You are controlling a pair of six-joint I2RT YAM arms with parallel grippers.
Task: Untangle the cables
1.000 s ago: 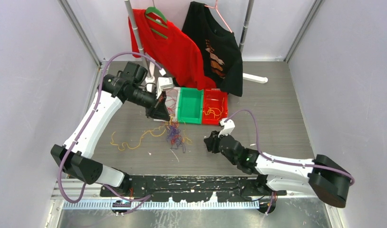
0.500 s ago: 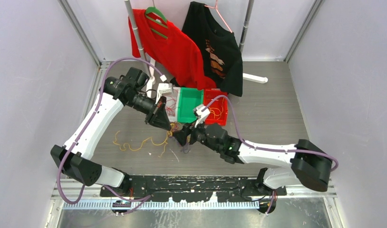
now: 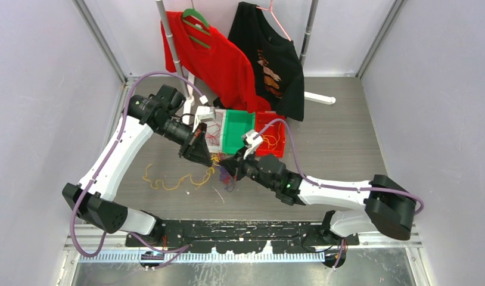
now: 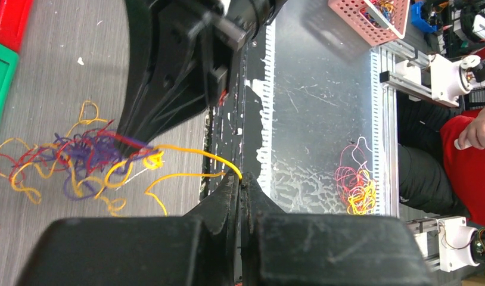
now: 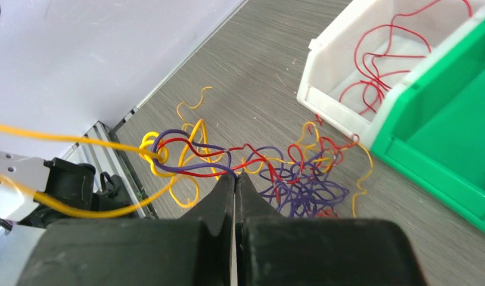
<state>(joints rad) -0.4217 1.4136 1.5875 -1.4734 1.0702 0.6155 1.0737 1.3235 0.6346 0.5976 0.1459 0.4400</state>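
yellow, red and purple strands make up the cable knot [image 3: 229, 176], which lies just under and between the two sets of jaws.

top view: within the last second the right gripper [image 3: 226, 166] has swung in from a little way off to the right, partly open on the way, and now stands clenched at the cable knot's edge. the left gripper [image 3: 210, 158], just beside it, has stayed clenched throughout. loose yellow strands [image 3: 168, 180] trail over the table [image 3: 347, 149] behind the left jaws. the white bin [image 3: 209, 124], green bin [image 3: 239, 132] and red bin [image 3: 270, 138] sit beyond both tips.

left wrist view: the left gripper [image 4: 241, 183] grasps a yellow cable [image 4: 192, 153], which arcs forward from the jaw tips into the cable knot [image 4: 85, 158]. the right gripper [image 4: 131, 134] meets the knot's near side, ahead and to the left of the left jaws.

right wrist view: the right gripper [image 5: 234, 179] is closed, and its tips meet where purple and red strands cross at the near edge of the cable knot [image 5: 294, 176]. it appears to pinch them. the yellow cable [image 5: 61, 138] runs taut out to the left of these jaws.

reading: each side now holds a different strand, so the reach is done and a two-handed pull can follow. drawing the jaws apart should slide the yellow cable out, unless its loop round the purple strands tightens.
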